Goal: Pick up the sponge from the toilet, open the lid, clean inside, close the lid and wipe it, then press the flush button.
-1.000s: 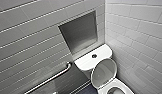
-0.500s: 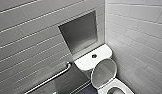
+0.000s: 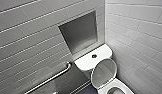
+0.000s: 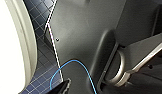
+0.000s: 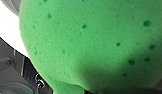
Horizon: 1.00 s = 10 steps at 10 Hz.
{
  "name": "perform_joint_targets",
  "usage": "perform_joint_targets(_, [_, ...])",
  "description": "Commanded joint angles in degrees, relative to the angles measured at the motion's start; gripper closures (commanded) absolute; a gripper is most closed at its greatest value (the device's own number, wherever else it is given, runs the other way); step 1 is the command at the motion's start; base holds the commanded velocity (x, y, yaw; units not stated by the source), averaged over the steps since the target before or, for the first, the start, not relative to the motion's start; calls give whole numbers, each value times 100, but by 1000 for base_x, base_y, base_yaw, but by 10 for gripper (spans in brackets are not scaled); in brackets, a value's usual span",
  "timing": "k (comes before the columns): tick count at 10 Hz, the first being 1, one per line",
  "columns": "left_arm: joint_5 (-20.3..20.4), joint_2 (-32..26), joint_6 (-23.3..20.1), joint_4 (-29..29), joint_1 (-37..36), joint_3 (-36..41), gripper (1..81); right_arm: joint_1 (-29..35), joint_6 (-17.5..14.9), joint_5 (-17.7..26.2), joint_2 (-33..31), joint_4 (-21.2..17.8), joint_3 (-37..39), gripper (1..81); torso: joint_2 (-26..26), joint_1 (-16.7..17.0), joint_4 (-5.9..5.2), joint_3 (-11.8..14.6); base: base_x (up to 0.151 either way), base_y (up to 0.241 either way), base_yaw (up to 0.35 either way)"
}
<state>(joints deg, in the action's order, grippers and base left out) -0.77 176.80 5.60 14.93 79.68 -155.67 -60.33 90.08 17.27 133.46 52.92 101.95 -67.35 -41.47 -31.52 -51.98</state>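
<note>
The white toilet [image 3: 114,86] stands in the corner with its oval lid [image 3: 104,73] raised against the tank [image 3: 83,62]. The dark round flush button [image 3: 94,56] sits in the middle of the tank top. The bright green sponge [image 5: 92,42] looms very close to the right wrist camera, pores plainly visible, with my right gripper shut on it and white ceramic [image 5: 9,32] just beyond its edge. My left gripper is open and holds nothing. In the left wrist view, a curved white side of the toilet [image 4: 9,45] lies beside dark blue floor tiles [image 4: 44,72].
Grey tiled walls close in on both sides. A recessed niche [image 3: 79,32] sits above the tank. A metal grab bar [image 3: 50,80] slants along the left wall. A blue cable [image 4: 83,68] loops over the robot's dark body.
</note>
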Motion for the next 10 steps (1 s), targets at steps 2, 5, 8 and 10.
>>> perform_joint_targets(2, [-407,-92,-50,18,-9,-25,10,-2,45,312,-633,-27,-474,811,0,0,0,-2,0,0,0])
perform_joint_targets(5, [-407,-101,-50,18,-26,-25,10,86,28,408,-994,25,-1196,811,0,0,0,-2,0,0,0])
perform_joint_targets(8, [-407,-109,-50,27,-79,-25,10,-334,28,408,-828,235,-1109,811,0,0,0,-2,0,0,0])
perform_joint_targets(10, [-415,-109,-50,27,-193,-51,10,-783,28,338,-512,394,-565,811,0,0,0,-2,0,0,0])
